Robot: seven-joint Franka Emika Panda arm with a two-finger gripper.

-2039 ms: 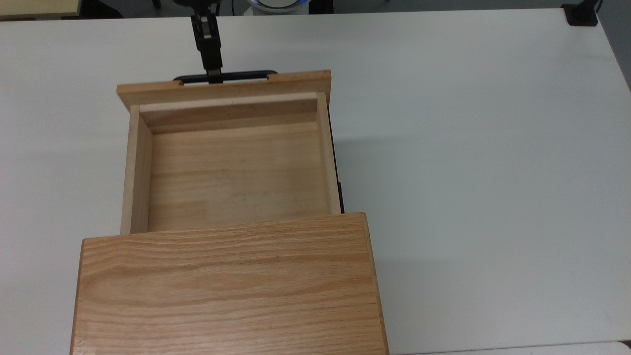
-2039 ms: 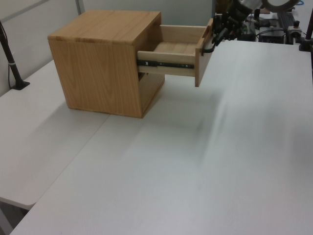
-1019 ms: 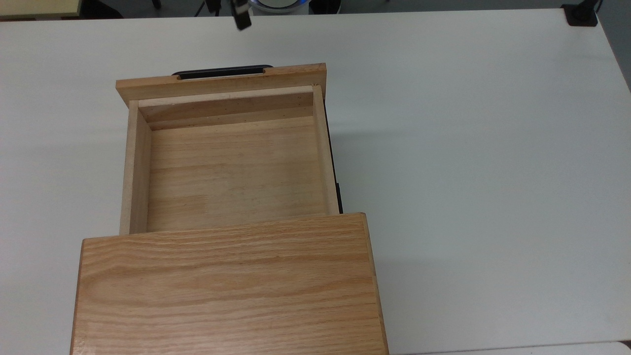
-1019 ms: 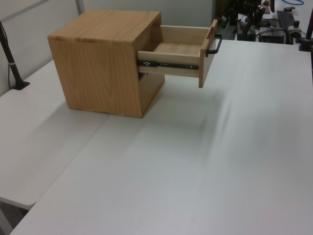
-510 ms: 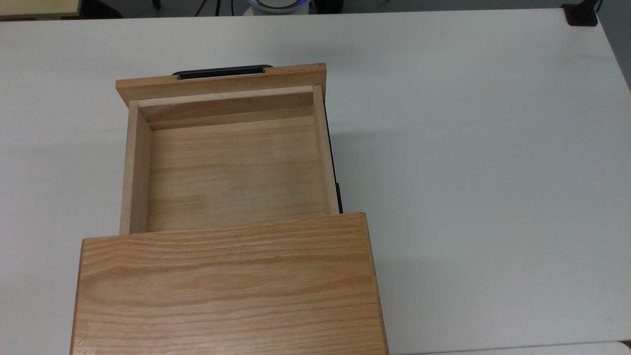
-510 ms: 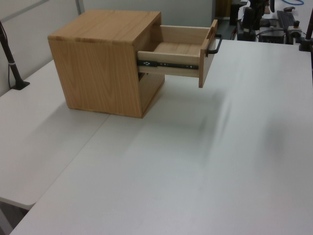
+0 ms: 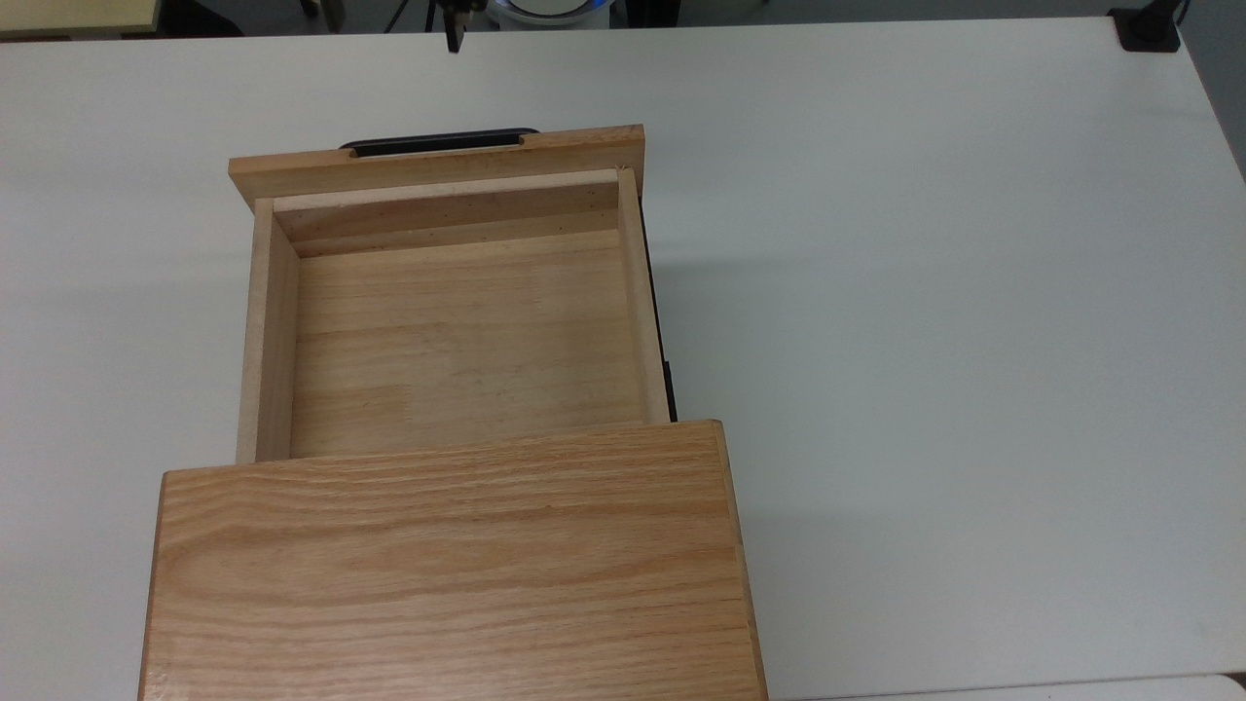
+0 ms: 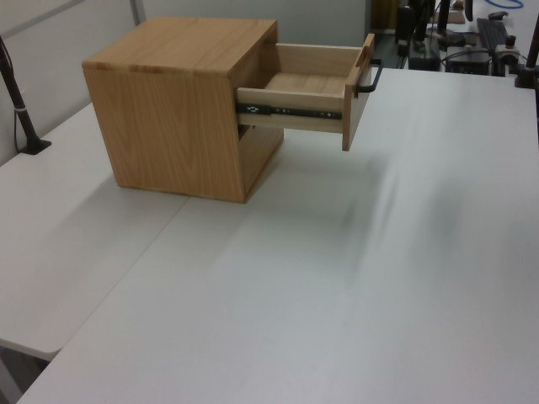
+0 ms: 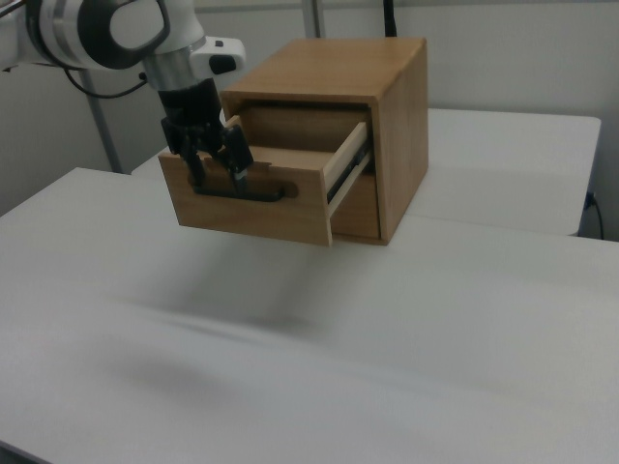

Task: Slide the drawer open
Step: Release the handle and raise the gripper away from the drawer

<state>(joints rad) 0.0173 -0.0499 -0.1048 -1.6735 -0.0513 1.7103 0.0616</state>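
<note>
Off the handle [image 7: 438, 144] now, the end effector [image 9: 217, 162] hangs with its fingers [image 9: 196, 164] spread. Two seconds ago we saw it right at the bar; in the top view we now catch just a dark tip of it [image 7: 453, 39] at the tabletop's [image 7: 925, 292] far edge, well apart from the drawer [image 7: 458, 341]. The drawer itself sits a little further out than it did then, and has not shifted over the last second.

We find the drawer pulled well out of the cabinet [image 7: 448, 565], which stands on the tabletop. Its sliding axis runs up and down in the top view, with the front panel [image 7: 438, 164] toward the top view's top and the handle lying crosswise. In the left view it juts toward the left view's right, a black rail [image 8: 290, 109] showing along its side.

From the right view, the end effector overlaps the front panel at the handle; we cannot tell from there whether they touch. A black clamp [image 7: 1149, 29] sits at the tabletop's corner in the top view's upper right, and a black post [image 8: 21, 118] stands at the left view's left.
</note>
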